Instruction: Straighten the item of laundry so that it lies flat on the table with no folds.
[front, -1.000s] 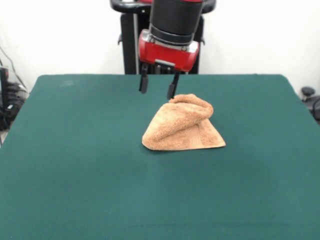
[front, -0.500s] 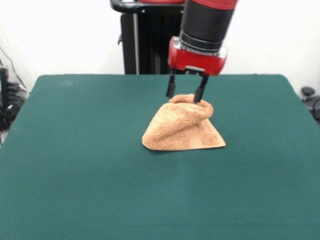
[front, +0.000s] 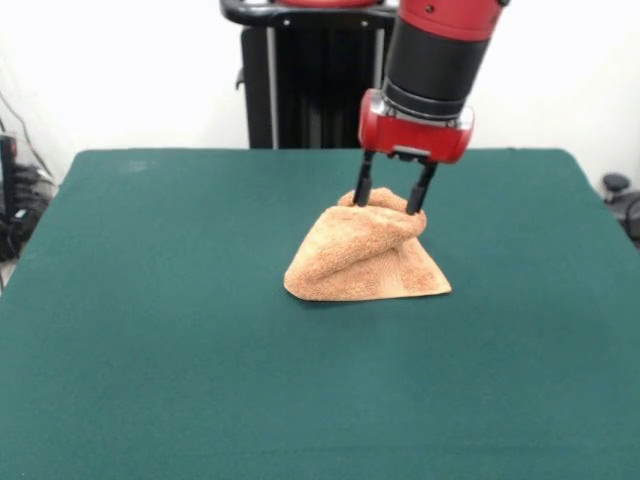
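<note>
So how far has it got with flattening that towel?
Nothing is flattened yet: the towel sits as a folded heap on the green table. In hand: the gripper is in the air above the heap, its fingers open, not closed on it. Left: grab it, pull the folds out and lay the towel flat.

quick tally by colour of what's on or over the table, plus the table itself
orange-tan: 1, the towel, bunched up
dark green: 1, the table
red and black: 1, the gripper, fingers apart above the towel
total: 3
</note>
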